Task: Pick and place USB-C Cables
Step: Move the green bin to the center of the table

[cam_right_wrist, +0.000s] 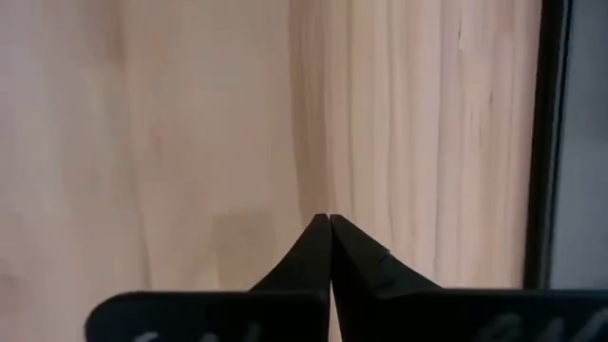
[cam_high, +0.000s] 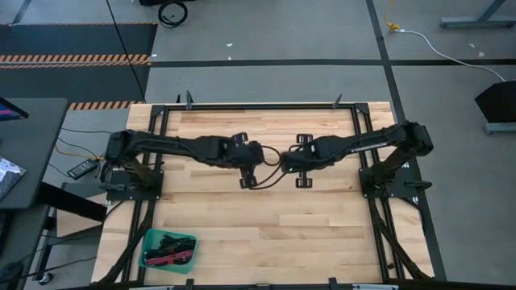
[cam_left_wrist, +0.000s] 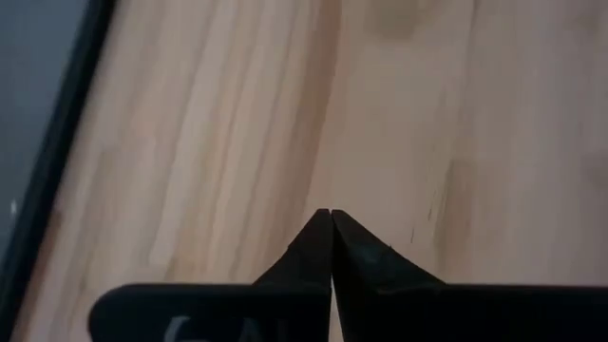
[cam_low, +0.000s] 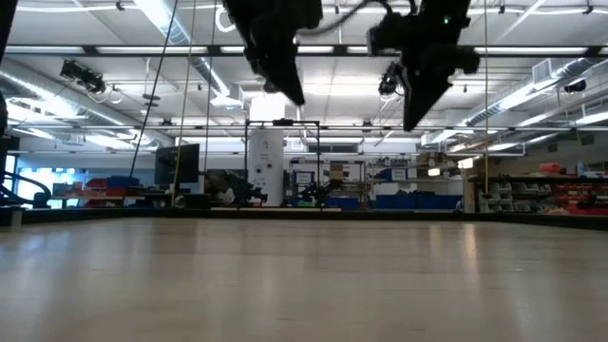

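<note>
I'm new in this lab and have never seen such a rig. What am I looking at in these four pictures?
Two dark robot arms work at a wooden table. One picture looks straight down, one looks level across the tabletop, and two come from cameras on the wrists. The left gripper and the right gripper hang above the table's middle, both shut and holding nothing. At the near-left corner sits a teal tray holding small coiled USB-C cables, black and red.

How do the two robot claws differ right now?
The left gripper comes in from the table's left side, the right gripper from its right, mirroring each other. The left gripper is nearer the teal tray of cables. Both are shut, empty, and held above the bare table.
</note>
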